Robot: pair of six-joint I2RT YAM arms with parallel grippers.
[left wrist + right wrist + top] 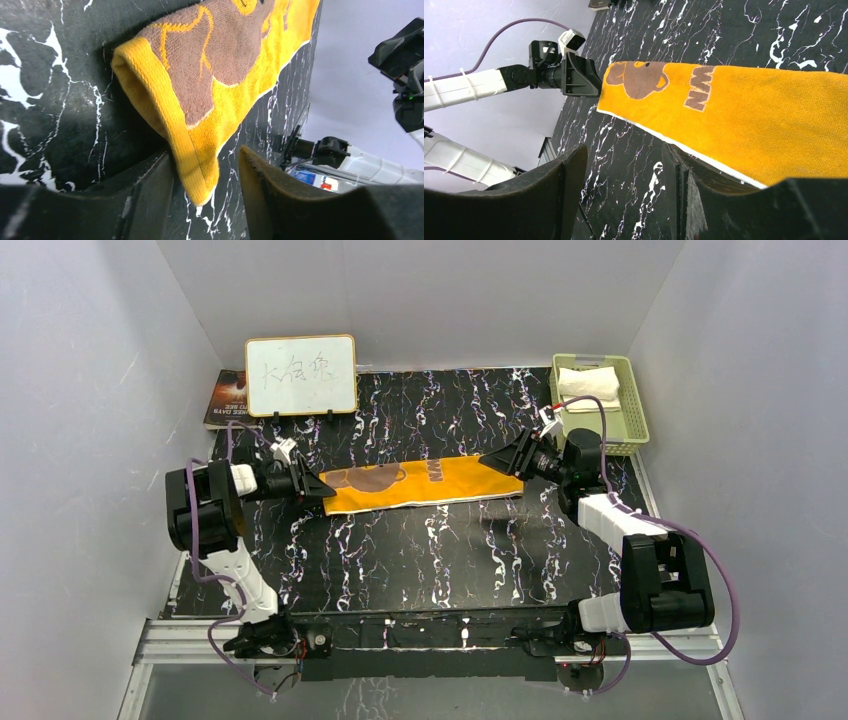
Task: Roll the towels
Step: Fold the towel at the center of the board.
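We see the orange towel stretched across the middle of the table, running left to right. Our left claw stands spread around its left end, where a folded corner hangs between the jaws with a gap beside it. Our right claw is spread at the right end, with nothing between its jaws. The cream towel lies in the green basket at the far right corner.

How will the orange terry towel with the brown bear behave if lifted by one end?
The orange terry towel is probably floppy: its end bulges into a loose loop in the left wrist view. Likely light, since it lies thin on the black marbled table. Its looped pile may drag, so pushing could bunch it.
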